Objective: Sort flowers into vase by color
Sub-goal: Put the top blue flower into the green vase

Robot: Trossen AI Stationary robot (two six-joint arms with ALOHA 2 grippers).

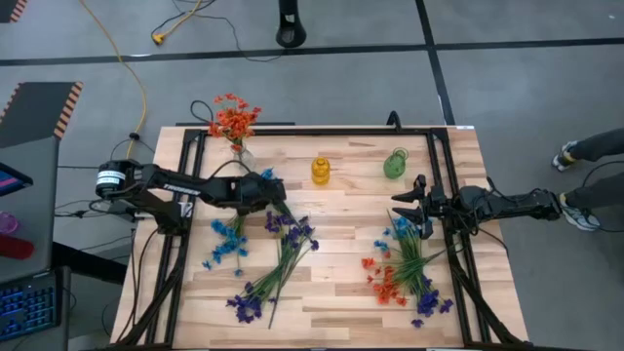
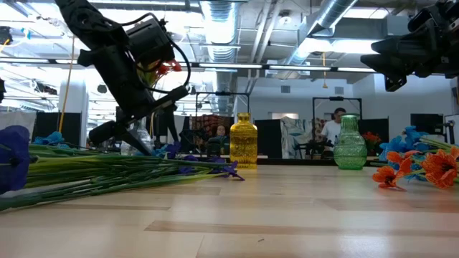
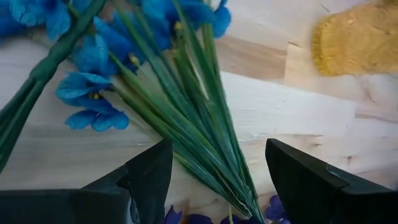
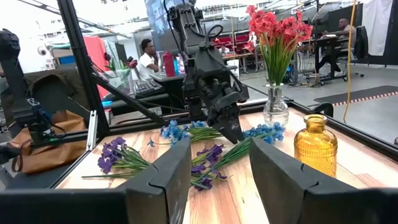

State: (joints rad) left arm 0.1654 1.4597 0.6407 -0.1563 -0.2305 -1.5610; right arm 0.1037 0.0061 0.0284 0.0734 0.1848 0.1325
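A clear vase (image 1: 239, 151) at the far left holds orange-red flowers (image 1: 232, 117). A yellow vase (image 1: 321, 171) and a green vase (image 1: 395, 164) stand empty along the far side. Blue flowers (image 1: 228, 240) and purple flowers (image 1: 291, 230) lie on the table's left half. A mixed pile of blue, orange-red and purple sprigs (image 1: 405, 268) lies on the right half. My left gripper (image 3: 214, 180) is open and slants down over a bundle of green stems (image 3: 186, 118), one finger on either side of it. My right gripper (image 4: 221, 174) hangs open and level at the right, above the mixed pile.
A black frame rail (image 1: 292, 130) runs along the table's far side, with more rails down the left and right sides. Bare wood lies in the middle between the two flower piles. People sit at desks in the room beyond the table.
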